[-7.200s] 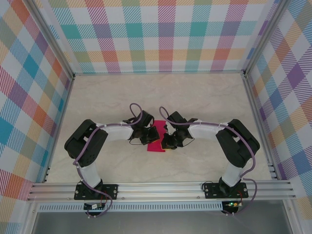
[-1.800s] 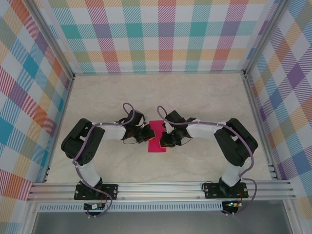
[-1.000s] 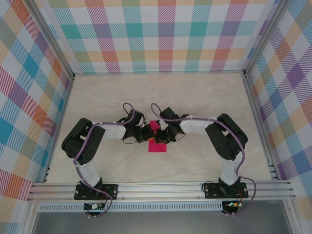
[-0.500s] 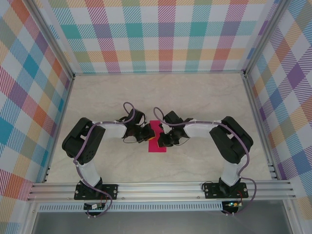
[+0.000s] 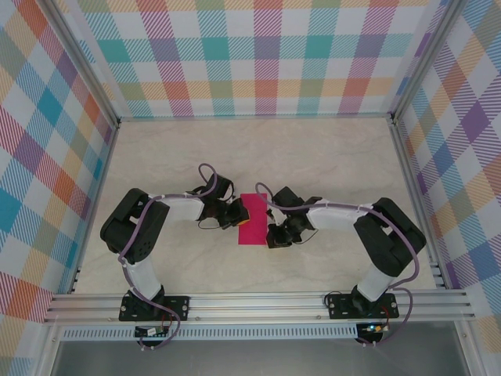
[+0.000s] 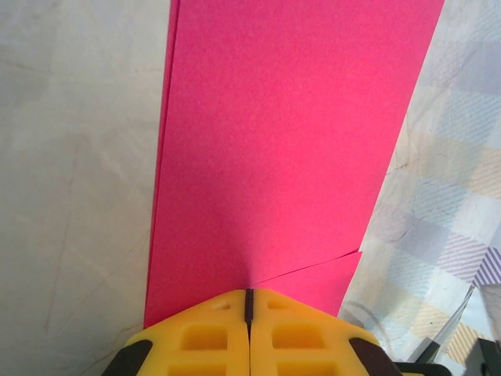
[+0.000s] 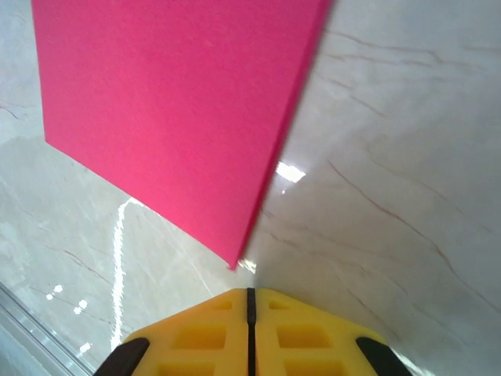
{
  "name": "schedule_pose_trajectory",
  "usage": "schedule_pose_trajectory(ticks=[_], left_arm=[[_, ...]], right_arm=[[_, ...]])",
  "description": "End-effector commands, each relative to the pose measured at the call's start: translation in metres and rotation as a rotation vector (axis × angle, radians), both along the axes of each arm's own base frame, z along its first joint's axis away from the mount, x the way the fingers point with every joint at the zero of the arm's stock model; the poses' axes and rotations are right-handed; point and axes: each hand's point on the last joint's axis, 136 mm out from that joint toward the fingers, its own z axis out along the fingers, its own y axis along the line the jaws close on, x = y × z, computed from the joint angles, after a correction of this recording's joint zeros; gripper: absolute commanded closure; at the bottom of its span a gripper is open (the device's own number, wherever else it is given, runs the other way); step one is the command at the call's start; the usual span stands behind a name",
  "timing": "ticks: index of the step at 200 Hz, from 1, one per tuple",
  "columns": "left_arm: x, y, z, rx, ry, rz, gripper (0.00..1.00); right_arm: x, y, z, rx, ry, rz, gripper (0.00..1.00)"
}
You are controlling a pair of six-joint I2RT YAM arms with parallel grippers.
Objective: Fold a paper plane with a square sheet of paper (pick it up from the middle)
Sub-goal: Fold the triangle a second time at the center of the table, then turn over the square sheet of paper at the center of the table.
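Square sheet of paper [image 5: 252,220], already folded into a narrow layered strip, lying flat on surface [image 5: 329,157] between both arms. Left tool [image 6: 249,296] pinched shut, tip over the strip's left side, gripping nothing. Right tool [image 7: 250,294] shut too, just off the strip's corner. Seemingly mid-fold, at crease-pressing. Next probably calls for lifting a corner toward the centre line. No writing or labels legible.
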Motion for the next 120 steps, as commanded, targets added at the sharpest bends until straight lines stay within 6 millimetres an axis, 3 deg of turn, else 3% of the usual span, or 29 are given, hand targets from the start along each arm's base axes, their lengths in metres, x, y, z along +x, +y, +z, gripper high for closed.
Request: schedule_pose_trajectory(ticks=[1, 22, 50, 84, 120], left_arm=[[-0.005, 0.019, -0.024, 0.112, 0.049, 0.037, 0.93], [0.014, -0.001, 0.019, 0.002, -0.029, 0.037, 0.87], [0.022, -0.002, 0.055, -0.029, -0.100, 0.078, 0.74], [0.007, 0.025, 0.051, 0.046, -0.097, 0.158, 0.63], [-0.008, 0.025, 0.041, -0.011, -0.066, 0.169, 0.59]], right_arm=[[0.023, -0.001, 0.028, 0.023, -0.096, -0.064, 0.91], [0.055, 0.012, 0.049, 0.092, -0.167, -0.141, 0.90], [0.084, 0.022, 0.048, 0.084, -0.182, -0.208, 0.85], [0.099, 0.021, 0.041, 0.074, -0.168, -0.245, 0.69], [0.097, 0.022, 0.029, 0.096, -0.114, -0.218, 0.60]])
